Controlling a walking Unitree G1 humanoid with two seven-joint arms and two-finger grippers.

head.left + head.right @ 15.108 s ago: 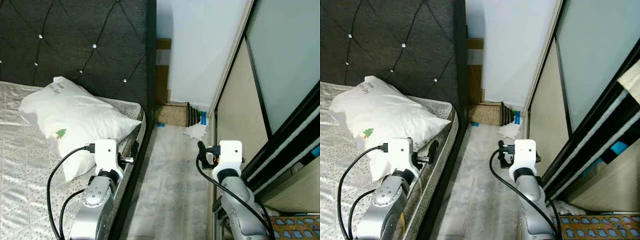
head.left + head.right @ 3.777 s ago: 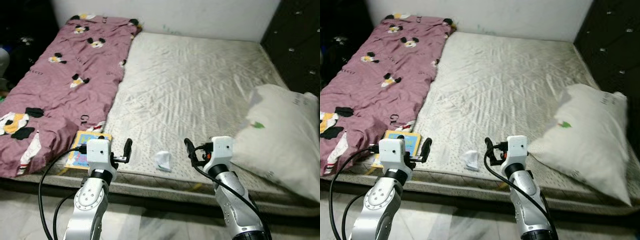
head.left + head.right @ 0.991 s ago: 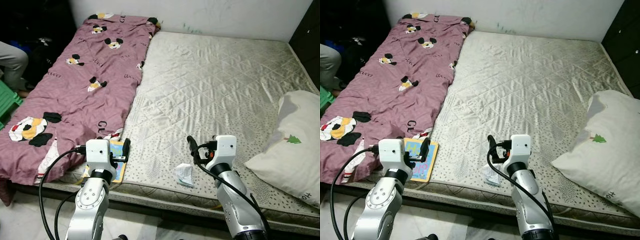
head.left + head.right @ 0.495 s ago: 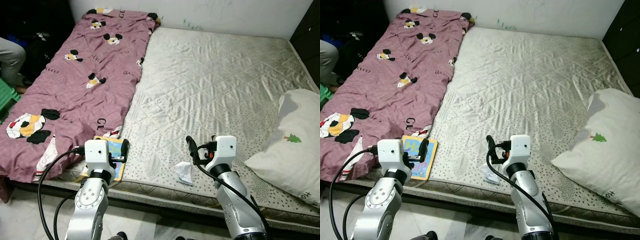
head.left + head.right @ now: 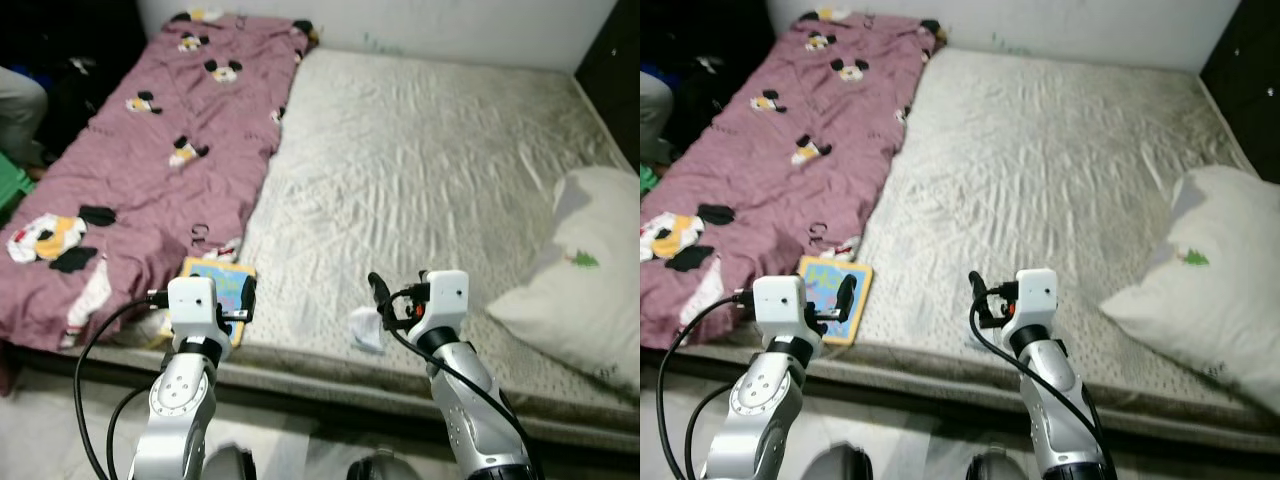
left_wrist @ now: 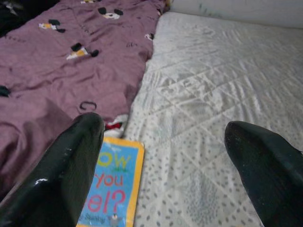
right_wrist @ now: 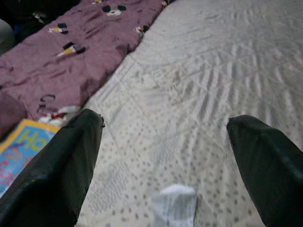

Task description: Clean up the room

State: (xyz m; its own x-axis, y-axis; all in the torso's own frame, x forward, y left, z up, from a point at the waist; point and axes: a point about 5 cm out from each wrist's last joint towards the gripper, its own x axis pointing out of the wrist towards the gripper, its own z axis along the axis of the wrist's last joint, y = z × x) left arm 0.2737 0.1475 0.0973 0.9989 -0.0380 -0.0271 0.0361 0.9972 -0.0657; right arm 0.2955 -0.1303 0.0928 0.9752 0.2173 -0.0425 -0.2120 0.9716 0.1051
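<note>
A crumpled white paper wad (image 5: 366, 330) lies on the bare quilted mattress (image 5: 430, 170) near its front edge. A blue children's book (image 5: 222, 285) rests at the front edge too, beside a purple cartoon-print blanket (image 5: 150, 140). My left gripper (image 6: 163, 124) is open and hovers just above the book (image 6: 111, 191). In front of the right gripper (image 7: 165, 118), also open, lies the wad (image 7: 175, 205), a little beyond the fingers. A white pillow (image 5: 580, 265) sits at the right end of the bed.
The dark headboard (image 5: 615, 70) rises at the far right, a white wall (image 5: 420, 20) behind the bed. A person's leg (image 5: 20, 100) and a green stool (image 5: 10, 185) are at the far left. Pale floor (image 5: 60, 420) runs along the bed's front.
The whole picture has shifted up and blurred, so the camera moved. More floor shows below the bed. Book, wad and both open grippers keep their places.
</note>
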